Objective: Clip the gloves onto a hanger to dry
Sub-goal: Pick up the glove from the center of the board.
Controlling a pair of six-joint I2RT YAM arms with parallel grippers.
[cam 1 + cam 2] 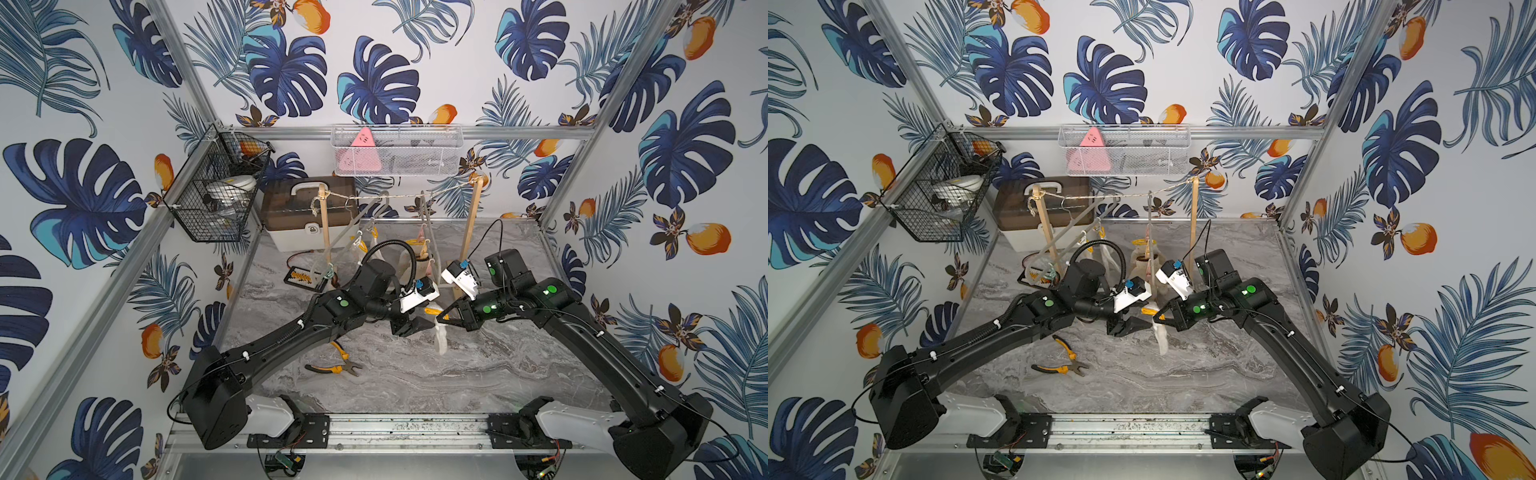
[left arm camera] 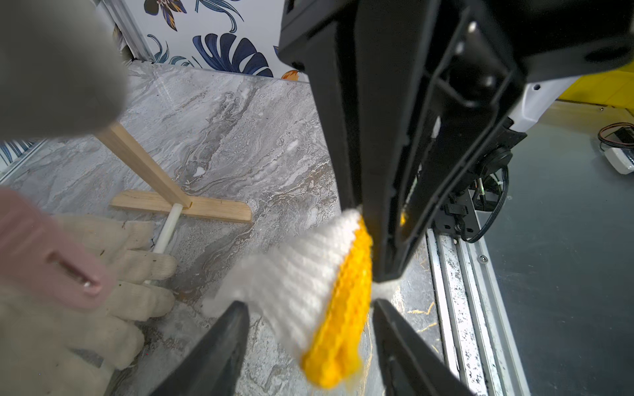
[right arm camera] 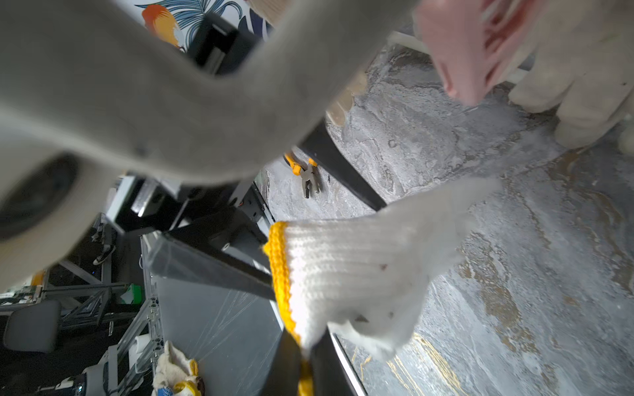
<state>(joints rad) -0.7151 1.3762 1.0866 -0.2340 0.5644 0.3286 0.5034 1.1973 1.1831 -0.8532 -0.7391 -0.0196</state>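
White glove (image 3: 360,274) hangs pinched in right pincer (image 3: 304,348).

Yellow-handled pliers (image 1: 347,366) lie open on the desk (image 1: 457,374) toward its front left, a brown-lidded box (image 1: 309,216) stands in the back left corner with a small abacus (image 1: 305,279) just before it, and a black wire basket (image 1: 216,208) and a white mesh basket (image 1: 415,160) hang above.

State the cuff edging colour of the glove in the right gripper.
Yellow, on the glove; clearest in right wrist view.
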